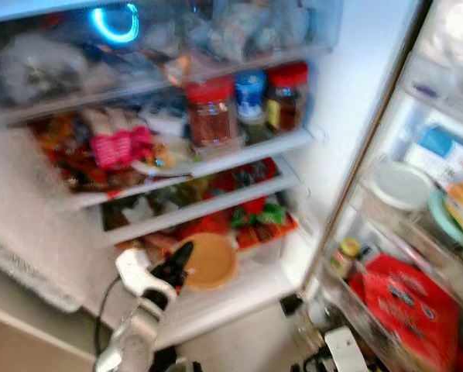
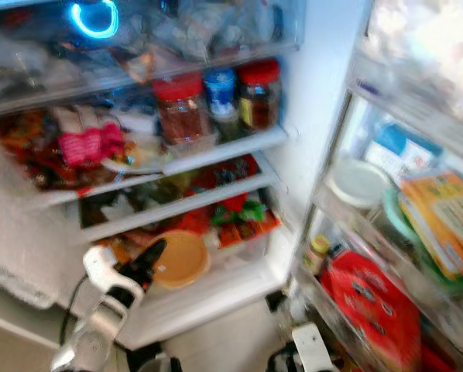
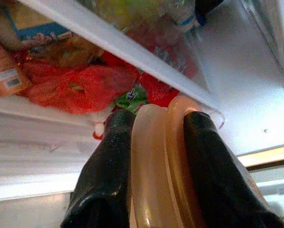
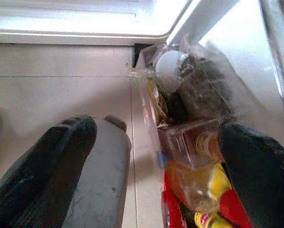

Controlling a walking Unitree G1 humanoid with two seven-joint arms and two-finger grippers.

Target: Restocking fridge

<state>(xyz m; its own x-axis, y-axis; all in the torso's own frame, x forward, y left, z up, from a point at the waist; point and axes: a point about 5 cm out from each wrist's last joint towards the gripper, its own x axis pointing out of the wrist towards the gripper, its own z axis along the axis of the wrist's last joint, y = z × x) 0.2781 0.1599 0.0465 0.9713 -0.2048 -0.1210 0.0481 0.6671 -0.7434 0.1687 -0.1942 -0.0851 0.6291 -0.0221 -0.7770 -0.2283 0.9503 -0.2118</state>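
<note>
The fridge stands open in front of me, its shelves (image 1: 216,159) packed with food. In front of the bottom shelf a round tan container (image 1: 212,262) is held in the air near red and green packets. My left gripper (image 1: 183,256) reaches in from below and is shut on that container's rim. In the left wrist view the black fingers (image 3: 106,161) press on both sides of the tan container (image 3: 156,156). My right gripper (image 4: 156,128) hangs low by the foot of the fridge door, open, with nothing between its fingers.
Three jars (image 1: 210,112) with red and blue lids stand on the middle shelf, with a pink packet (image 1: 115,143) to their left. At right, the door racks hold a red bag (image 1: 409,302), a white lid (image 1: 400,184) and an orange box (image 2: 444,221). Beige floor tiles (image 1: 239,341) lie below.
</note>
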